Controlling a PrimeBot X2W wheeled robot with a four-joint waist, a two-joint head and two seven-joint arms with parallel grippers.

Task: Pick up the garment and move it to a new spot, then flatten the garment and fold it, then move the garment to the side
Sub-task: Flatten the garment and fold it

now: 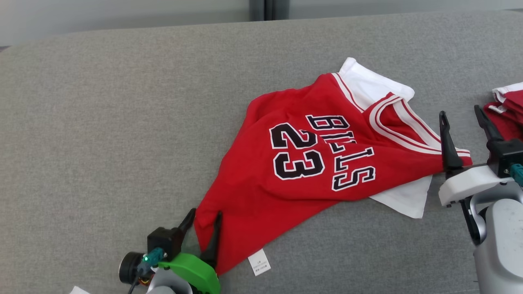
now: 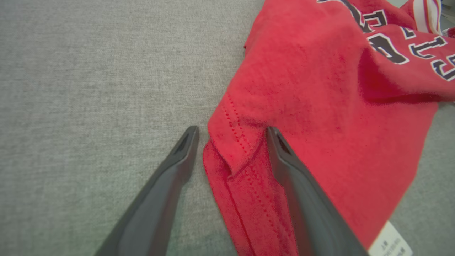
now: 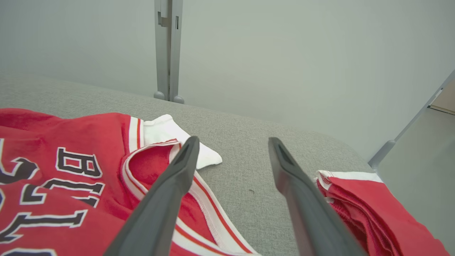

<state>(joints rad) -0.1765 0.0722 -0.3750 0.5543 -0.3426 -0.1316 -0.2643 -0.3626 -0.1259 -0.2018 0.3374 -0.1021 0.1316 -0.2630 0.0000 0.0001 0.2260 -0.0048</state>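
Red Bulls 23 jersey (image 1: 310,163) lies rumpled on the grey counter (image 1: 102,122), hem corner between the wide-spread fingers (image 2: 160,192) of the left end effector (image 1: 206,212), shoulder strap just beside the right end effector (image 1: 459,112), likewise wide and empty; beyond it, a folded red garment (image 1: 508,108) is cut off.
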